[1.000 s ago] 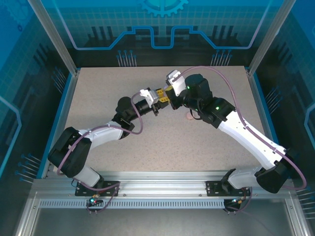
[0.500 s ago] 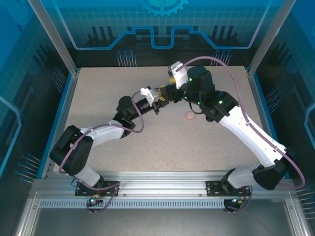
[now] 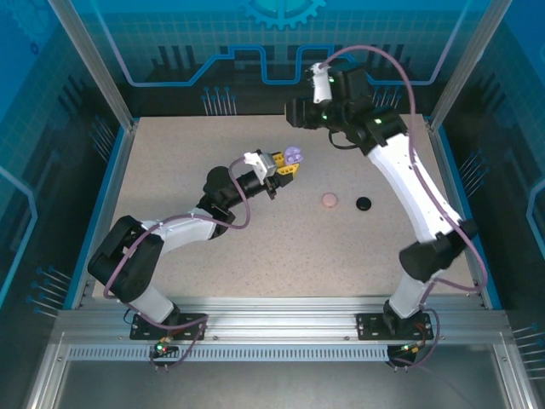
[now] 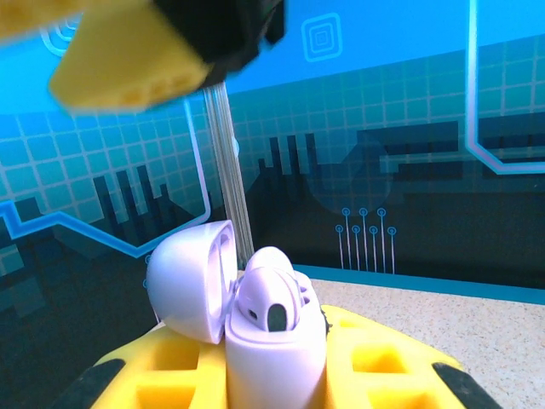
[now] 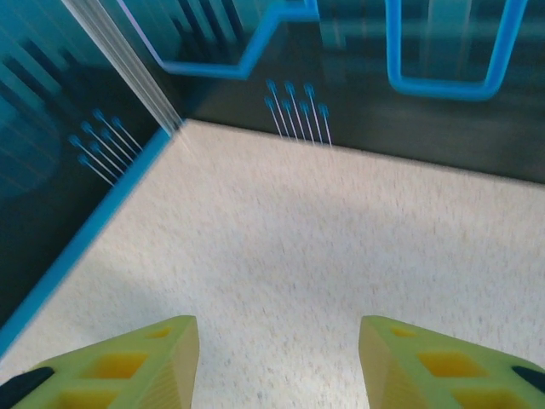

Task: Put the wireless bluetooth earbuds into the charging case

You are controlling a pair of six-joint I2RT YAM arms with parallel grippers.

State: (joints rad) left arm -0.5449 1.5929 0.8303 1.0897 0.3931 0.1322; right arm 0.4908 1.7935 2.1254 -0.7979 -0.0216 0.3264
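My left gripper is shut on an open lilac charging case, held above the table's middle; in the top view the case shows at the fingertips. Its lid is flipped back to the left. A lilac earbud sits in the case with its rounded head sticking up. My right gripper hangs open over bare table at the back; its yellow fingers stand wide apart with nothing between them. In the top view that gripper is well behind the case.
A small round pink case and a small round black one lie on the speckled table right of centre. A blurred yellow-and-black finger crosses the left wrist view's top. Blue walls and a metal post ring the table.
My right gripper has opened, left the case and swung up and back towards the rear wall. The lilac earbud stays in the case. The left arm has held still.
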